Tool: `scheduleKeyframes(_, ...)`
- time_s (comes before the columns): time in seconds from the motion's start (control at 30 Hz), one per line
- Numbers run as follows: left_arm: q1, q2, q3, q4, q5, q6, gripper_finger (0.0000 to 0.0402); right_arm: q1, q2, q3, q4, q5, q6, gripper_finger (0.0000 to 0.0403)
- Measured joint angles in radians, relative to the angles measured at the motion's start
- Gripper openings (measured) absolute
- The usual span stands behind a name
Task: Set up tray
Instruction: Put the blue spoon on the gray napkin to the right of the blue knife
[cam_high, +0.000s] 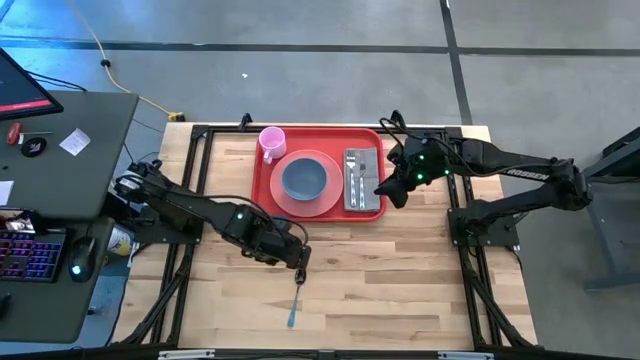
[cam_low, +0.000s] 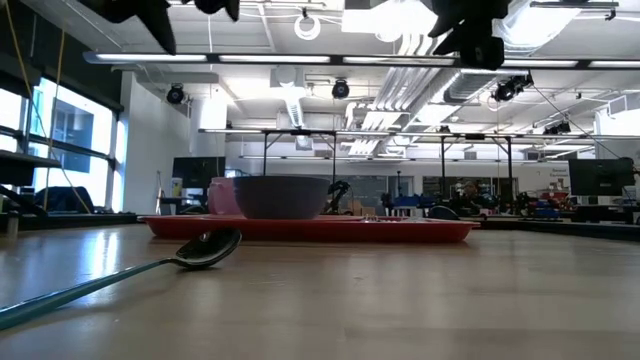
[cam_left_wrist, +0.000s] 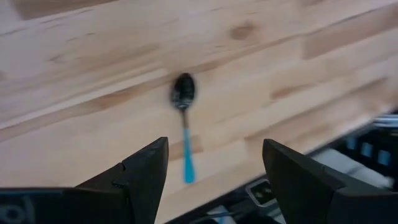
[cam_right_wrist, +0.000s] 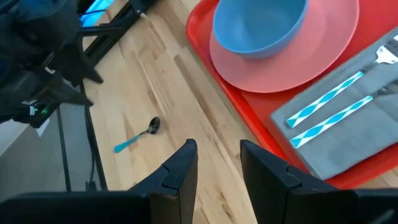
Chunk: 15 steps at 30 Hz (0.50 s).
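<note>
At the table's far middle sat the tray (cam_high: 318, 205), bright red, rectangular, round-cornered and shallow-rimmed. The left gripper (cam_high: 300, 268) hung spread wide above a spoon (cam_high: 294, 305). The right gripper (cam_high: 392, 189) hovered at the tray's edge, fingers slightly parted and empty.

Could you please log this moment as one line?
left end effector: open above spoon | right end effector: empty, beside tray | spoon: on table

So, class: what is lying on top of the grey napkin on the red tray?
On the napkin lie two blue-handled utensils, one a fork. The other looks like a knife; anything beneath the napkin is covered.
</note>
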Motion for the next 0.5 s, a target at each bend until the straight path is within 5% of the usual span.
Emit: scheduleKeyframes(0.5, 0.000, 0.000, -0.002, -0.025, -0.001, -0.002, 0.0291, 0.052, 0.000, 0.000, -0.011, 0.060, 0.000, 0.0113)
